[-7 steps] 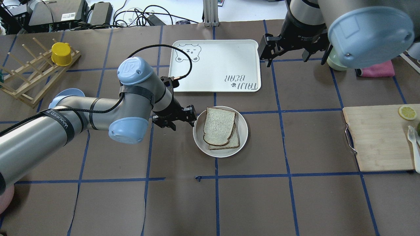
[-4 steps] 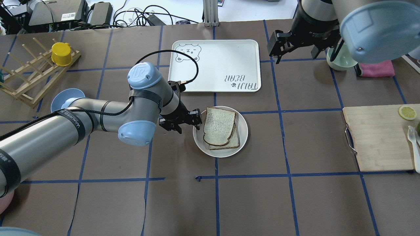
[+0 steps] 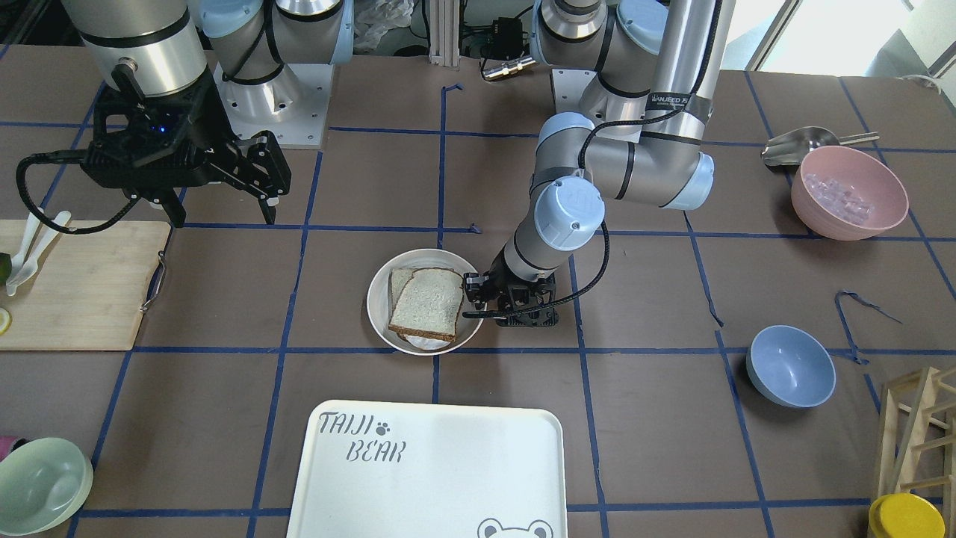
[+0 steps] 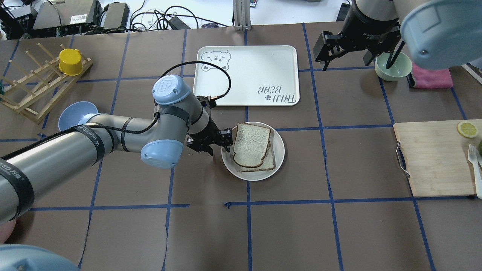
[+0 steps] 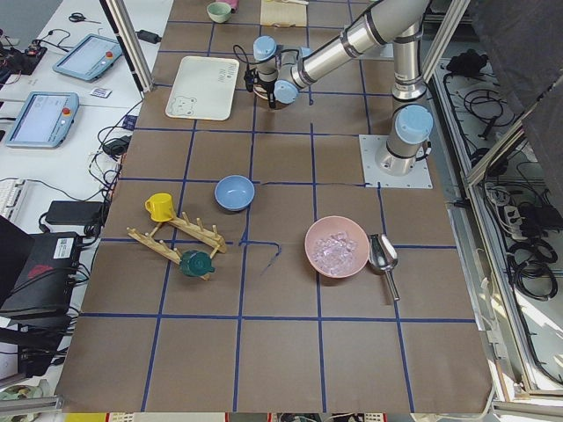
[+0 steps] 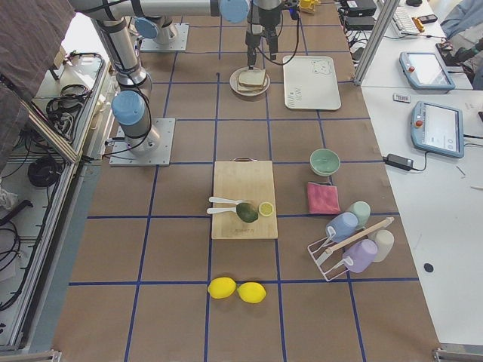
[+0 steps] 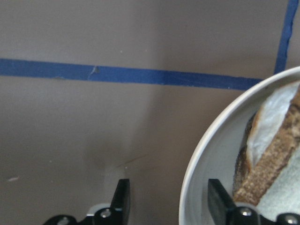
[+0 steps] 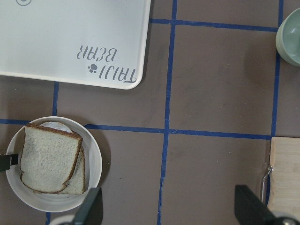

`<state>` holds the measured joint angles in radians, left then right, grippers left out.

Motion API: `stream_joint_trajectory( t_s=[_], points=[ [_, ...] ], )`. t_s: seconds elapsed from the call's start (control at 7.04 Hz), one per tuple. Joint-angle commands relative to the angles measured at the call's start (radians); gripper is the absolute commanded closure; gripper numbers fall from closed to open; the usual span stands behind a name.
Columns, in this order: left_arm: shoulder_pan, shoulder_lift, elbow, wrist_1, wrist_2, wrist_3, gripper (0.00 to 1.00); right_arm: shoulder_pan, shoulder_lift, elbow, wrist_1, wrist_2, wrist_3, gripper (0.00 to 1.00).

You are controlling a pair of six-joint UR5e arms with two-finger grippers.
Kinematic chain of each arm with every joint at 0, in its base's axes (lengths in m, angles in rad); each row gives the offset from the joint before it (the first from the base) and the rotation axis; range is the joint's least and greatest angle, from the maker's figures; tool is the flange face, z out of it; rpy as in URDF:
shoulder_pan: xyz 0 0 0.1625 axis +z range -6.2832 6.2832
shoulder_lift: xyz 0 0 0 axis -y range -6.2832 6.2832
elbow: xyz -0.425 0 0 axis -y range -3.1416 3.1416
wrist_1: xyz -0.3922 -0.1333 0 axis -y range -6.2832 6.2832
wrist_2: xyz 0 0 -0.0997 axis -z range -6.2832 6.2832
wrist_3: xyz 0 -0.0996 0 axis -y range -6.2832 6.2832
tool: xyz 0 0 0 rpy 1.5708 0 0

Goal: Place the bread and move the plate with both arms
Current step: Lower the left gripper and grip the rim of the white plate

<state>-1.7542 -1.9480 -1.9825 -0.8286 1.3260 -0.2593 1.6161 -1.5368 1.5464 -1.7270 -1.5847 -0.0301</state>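
The round cream plate point(image 4: 279, 147) sits mid-table with two bread slices stacked in it. The bread point(image 4: 251, 145) with the dark brown crust lies on top of a paler slice point(image 4: 269, 163). My left gripper point(image 4: 223, 144) is open and low at the plate's left rim. In the left wrist view one finger point(image 7: 121, 202) is outside the rim point(image 7: 193, 171) and the other is inside, beside the bread point(image 7: 274, 157). My right gripper point(image 4: 352, 60) is open and empty, high at the far right. Its wrist view shows the plate point(image 8: 93, 161) and the bread point(image 8: 47, 159) at lower left.
The white TAIJI BEAR tray point(image 4: 248, 75) lies just beyond the plate. A pale green bowl point(image 4: 393, 67) and a pink cloth point(image 4: 433, 79) are under the right arm. A cutting board point(image 4: 437, 158) lies at right. A blue bowl point(image 4: 73, 114) and a wooden rack point(image 4: 34, 90) stand at left.
My left gripper has moved right and now straddles the plate's left rim. My right arm has drifted right and farther back. Plate and bread have not moved.
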Motion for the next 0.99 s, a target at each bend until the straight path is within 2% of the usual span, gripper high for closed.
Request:
stream_joint_trajectory(
  t_s=[0.0, 0.43, 0.57, 0.85],
  points=[
    [-0.001, -0.003, 0.001, -0.001, -0.013, -0.005, 1.0, 0.001, 0.0, 0.001, 0.001, 0.0, 0.003, 0.0],
    [0.005, 0.018, 0.069, -0.027, -0.01, -0.066, 1.0, 0.001, 0.001, 0.003, 0.001, 0.028, -0.001, 0.0],
    [0.015, 0.027, 0.105, -0.096, -0.013, -0.067, 1.0, 0.001, 0.001, 0.003, 0.003, 0.029, -0.002, 0.0],
    [0.06, 0.043, 0.143, -0.139, -0.068, -0.069, 1.0, 0.001, 0.001, 0.015, 0.003, 0.029, -0.004, 0.0]
  ],
)
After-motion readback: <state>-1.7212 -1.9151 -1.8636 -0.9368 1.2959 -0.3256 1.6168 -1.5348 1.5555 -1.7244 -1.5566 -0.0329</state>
